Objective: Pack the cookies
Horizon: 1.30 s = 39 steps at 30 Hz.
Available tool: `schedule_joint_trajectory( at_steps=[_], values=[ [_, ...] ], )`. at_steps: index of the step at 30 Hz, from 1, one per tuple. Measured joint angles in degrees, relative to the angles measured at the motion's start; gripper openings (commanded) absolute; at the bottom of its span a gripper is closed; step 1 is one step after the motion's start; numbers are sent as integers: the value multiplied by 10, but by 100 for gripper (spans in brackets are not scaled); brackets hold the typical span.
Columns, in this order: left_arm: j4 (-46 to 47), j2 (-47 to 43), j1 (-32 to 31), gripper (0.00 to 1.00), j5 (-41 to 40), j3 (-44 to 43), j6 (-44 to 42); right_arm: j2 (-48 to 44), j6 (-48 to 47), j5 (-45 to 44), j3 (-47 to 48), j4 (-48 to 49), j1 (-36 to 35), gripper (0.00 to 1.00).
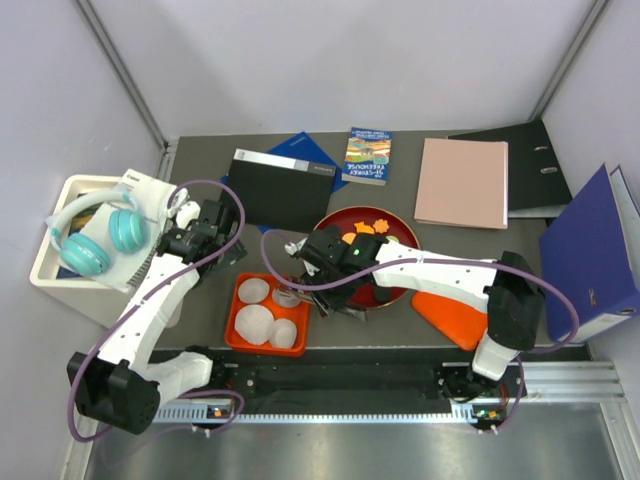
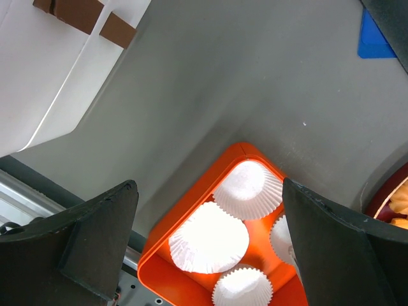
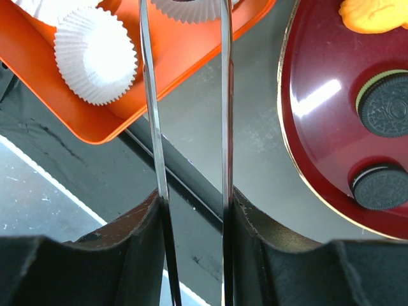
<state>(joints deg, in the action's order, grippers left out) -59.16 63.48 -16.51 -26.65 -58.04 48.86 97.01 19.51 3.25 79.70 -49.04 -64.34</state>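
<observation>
Top view: right gripper [image 1: 322, 262] sits between the red plate [image 1: 397, 238] and the orange tray [image 1: 233, 316]. The cookies [image 1: 360, 228] are on the plate, orange shapes showing at its far side. The tray holds white paper cups [image 1: 255, 322]; one near the right gripper looks darker inside, can't tell if it is filled. Left gripper [image 1: 205, 235] hangs just beyond the tray's far-left corner.

Left wrist view: left gripper [image 2: 210, 210] is spread wide with nothing between its fingers, looking down at the table [image 2: 223, 95] and the tray [image 2: 159, 268] with its cups [image 2: 209, 237]. All cups seen here are empty.

Right wrist view: right gripper [image 3: 194, 210] is clamped on metal tongs [image 3: 224, 115]. Both blades run up between the fingers and leave the frame at the top, over a cup on the tray [image 3: 191, 51]. The tips are not visible, so I can't tell if a cookie is pinched. Two black sandwich cookies [image 3: 386, 111] and an orange one lie on the plate [image 3: 319, 127], just right of the tongs. An empty cup [image 3: 95, 54] is to the left.

Risks:
- The smooth blades could slide or twist in the gripper.
- A tip could shove or tip a light paper cup.
- A cookie released off-centre would land on bare tray.
- Both arms are close over the tray and could bump.
</observation>
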Motion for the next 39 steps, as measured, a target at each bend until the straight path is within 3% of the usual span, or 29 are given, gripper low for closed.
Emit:
schedule_joint_trajectory(
  at_steps=[10,27,33,39],
  values=[
    [1,0,0,99,0,1,-10,10,1,0,26,1,0,47],
    [4,0,0,99,0,1,-13,5,17,-35,29,-5,0,47],
    [4,0,0,99,0,1,-14,-89,44,-90,20,-30,10,47],
    [5,0,0,99,3,1,-15,-228,63,-128,-74,-56,59,47]
  ],
)
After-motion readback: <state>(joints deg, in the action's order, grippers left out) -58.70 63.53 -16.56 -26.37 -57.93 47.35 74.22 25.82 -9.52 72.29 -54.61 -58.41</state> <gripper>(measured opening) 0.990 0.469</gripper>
